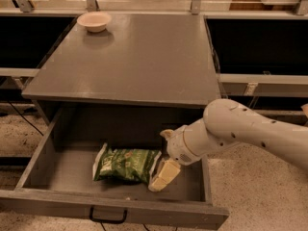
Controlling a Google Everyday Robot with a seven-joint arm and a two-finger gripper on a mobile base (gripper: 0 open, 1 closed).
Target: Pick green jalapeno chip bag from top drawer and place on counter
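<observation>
The green jalapeno chip bag (126,165) lies flat on the floor of the open top drawer (43,174), near its middle. The drawer's black pull handle (108,217) shows on the front panel at the bottom edge. My gripper (162,175) reaches down into the drawer from the right, at the bag's right end, touching or nearly touching it. The white arm (240,131) behind it comes in from the right over the drawer's right side. The grey counter (134,57) lies above and behind the drawer.
A small cream bowl (94,20) stands at the counter's far left corner. Dark open shelves flank the cabinet on both sides. Speckled floor (255,191) lies to the right of the drawer. A metal rail runs along the back.
</observation>
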